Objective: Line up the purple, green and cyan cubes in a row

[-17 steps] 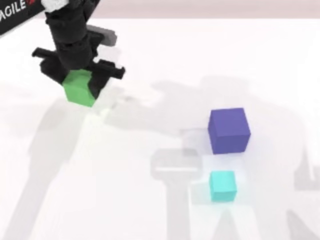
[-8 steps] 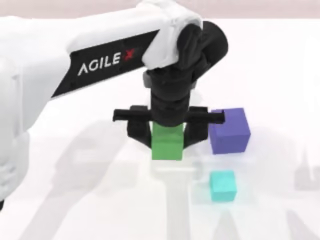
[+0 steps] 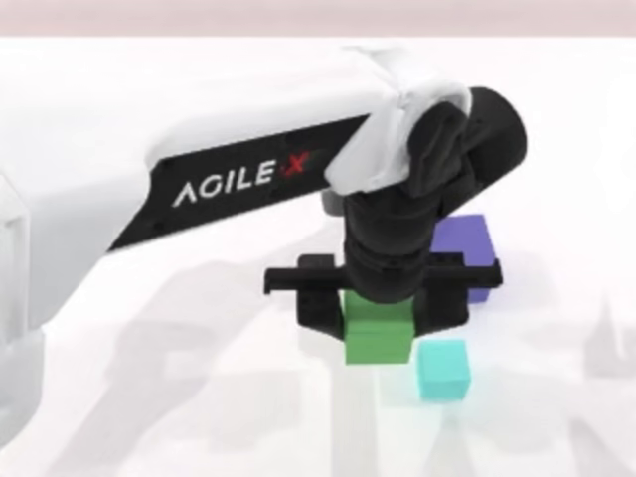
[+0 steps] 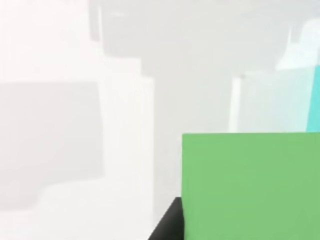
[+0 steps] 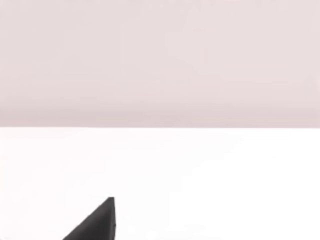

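Green cube clamped in left gripper, mid-carry over the table right of centre, just left of cyan cube, purple cube behind; next, lower and let go in line; right arm out of sight.

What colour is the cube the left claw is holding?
Bright green cube, clearest in the top view.

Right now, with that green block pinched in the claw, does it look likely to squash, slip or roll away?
Probably not. The green cube keeps crisp square edges between the left gripper's fingers, so it seems stiff. Its flat sides suit a firm pinch, and it likely won't roll once set beside the cyan cube.
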`<action>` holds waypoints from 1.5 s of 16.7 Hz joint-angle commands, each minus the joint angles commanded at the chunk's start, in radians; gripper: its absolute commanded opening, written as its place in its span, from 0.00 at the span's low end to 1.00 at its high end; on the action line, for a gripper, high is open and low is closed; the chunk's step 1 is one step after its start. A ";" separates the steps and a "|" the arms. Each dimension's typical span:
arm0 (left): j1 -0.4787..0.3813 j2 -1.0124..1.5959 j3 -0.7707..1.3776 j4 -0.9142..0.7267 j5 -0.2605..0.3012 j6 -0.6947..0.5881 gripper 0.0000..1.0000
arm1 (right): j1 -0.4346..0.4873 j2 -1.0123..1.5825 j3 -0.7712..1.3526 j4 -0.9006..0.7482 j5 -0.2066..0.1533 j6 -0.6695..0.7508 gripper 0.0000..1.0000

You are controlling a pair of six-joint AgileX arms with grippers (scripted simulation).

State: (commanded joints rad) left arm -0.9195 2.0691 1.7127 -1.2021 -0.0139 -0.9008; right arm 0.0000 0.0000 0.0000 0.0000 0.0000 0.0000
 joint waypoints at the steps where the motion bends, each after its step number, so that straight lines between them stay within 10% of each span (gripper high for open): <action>1: 0.000 0.000 0.000 0.000 0.000 0.000 0.00 | 0.000 0.000 0.000 0.000 0.000 0.000 1.00; 16: 0.005 0.068 -0.180 0.248 0.001 0.006 0.00 | 0.000 0.000 0.000 0.000 0.000 0.000 1.00; 25: 0.005 0.068 -0.180 0.248 0.001 0.006 0.68 | 0.000 0.000 0.000 0.000 0.000 0.000 1.00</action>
State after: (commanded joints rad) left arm -0.9144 2.1373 1.5328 -0.9539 -0.0133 -0.8948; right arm 0.0000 0.0000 0.0000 0.0000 0.0000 0.0000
